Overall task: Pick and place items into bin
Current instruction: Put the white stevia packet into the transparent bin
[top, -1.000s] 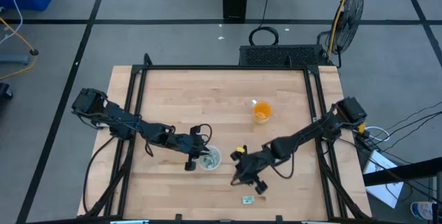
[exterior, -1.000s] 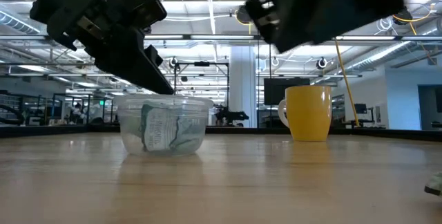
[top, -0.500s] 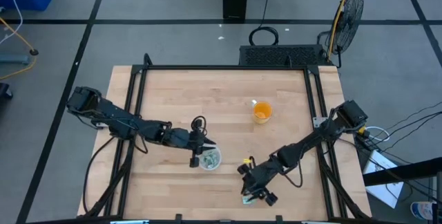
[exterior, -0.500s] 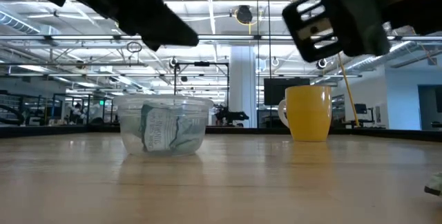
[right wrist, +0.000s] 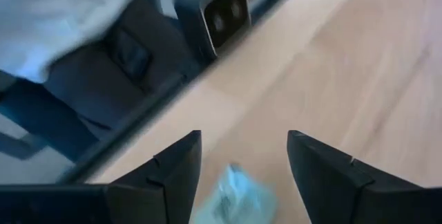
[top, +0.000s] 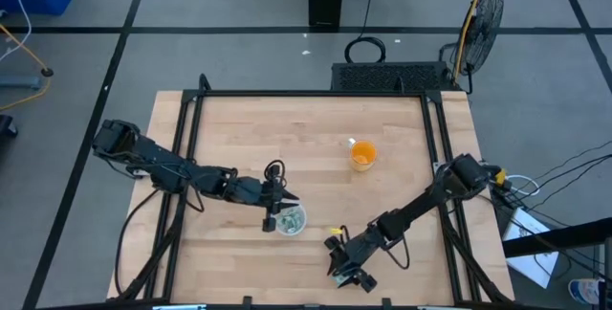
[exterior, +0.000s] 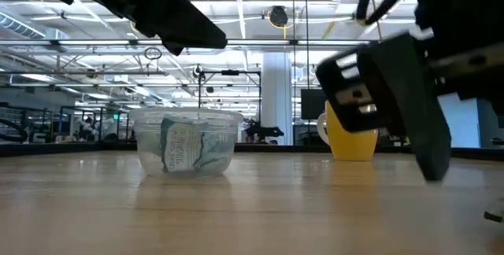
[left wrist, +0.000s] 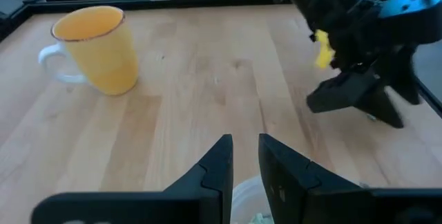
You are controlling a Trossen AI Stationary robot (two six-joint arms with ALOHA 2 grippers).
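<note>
The bin (top: 291,220) is a small clear round dish standing on the wooden table; in the low view the bin (exterior: 187,143) holds several green-and-white packets (exterior: 187,149). My left gripper (top: 273,216) hovers just above the bin's left rim, and its fingers stand a narrow gap apart in the left wrist view (left wrist: 244,144). My right gripper (top: 346,272) is low near the table's near edge and is open. In the right wrist view the right gripper (right wrist: 243,140) has a finger on either side of one pale green packet (right wrist: 238,193) lying flat on the table.
An orange cup (top: 362,155) stands right of the table's centre, clear of both arms, and shows as a yellow mug (exterior: 350,131) in the low view. A black frame (top: 306,95) runs along the table's edges. Bare wood lies between the bin and the cup.
My right gripper has moved toward the table's near edge and come down over the loose packet there. My left gripper has risen from the bin's rim to a place above it, then kept still. The bin and its packets have not shifted.
</note>
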